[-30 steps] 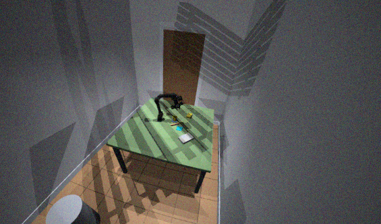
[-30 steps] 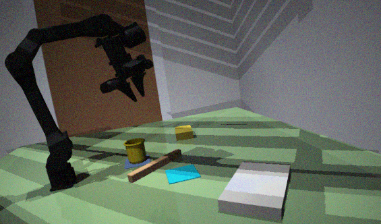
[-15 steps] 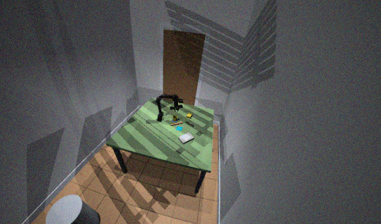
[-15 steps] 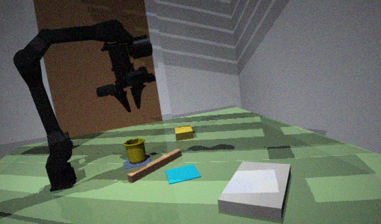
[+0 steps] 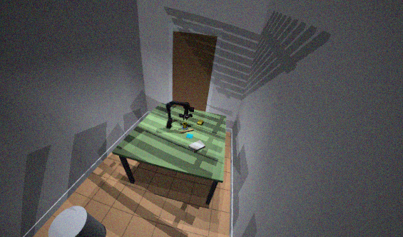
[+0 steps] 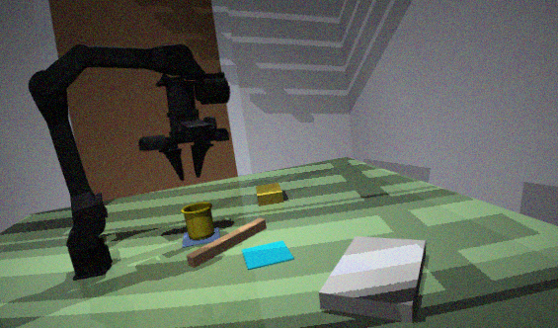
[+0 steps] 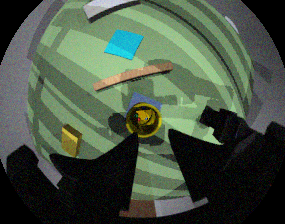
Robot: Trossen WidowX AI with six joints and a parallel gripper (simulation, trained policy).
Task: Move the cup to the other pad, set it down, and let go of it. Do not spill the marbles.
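The yellow cup (image 5: 185,125) (image 6: 199,224) (image 7: 129,120) stands upright on the blue pad (image 6: 188,242) (image 7: 138,99). In the wrist view several small coloured marbles (image 7: 143,118) show inside it. The other pad, cyan (image 5: 190,135) (image 6: 268,255) (image 7: 124,44), lies bare beyond the wooden bar. My gripper (image 6: 191,177) (image 7: 153,133) points down and is partly open, with nothing between its fingers. It hangs above the cup, clear of the rim; in the wrist view the cup shows just beyond the fingertips, slightly left of the middle of the gap.
A wooden bar (image 5: 187,130) (image 6: 227,242) (image 7: 133,76) lies between the two pads. A yellow block (image 5: 200,122) (image 6: 270,194) (image 7: 71,140) lies behind, off to one side of the cup. A flat whitish box (image 5: 197,145) (image 6: 374,269) lies past the cyan pad. Striped shadows cross the table.
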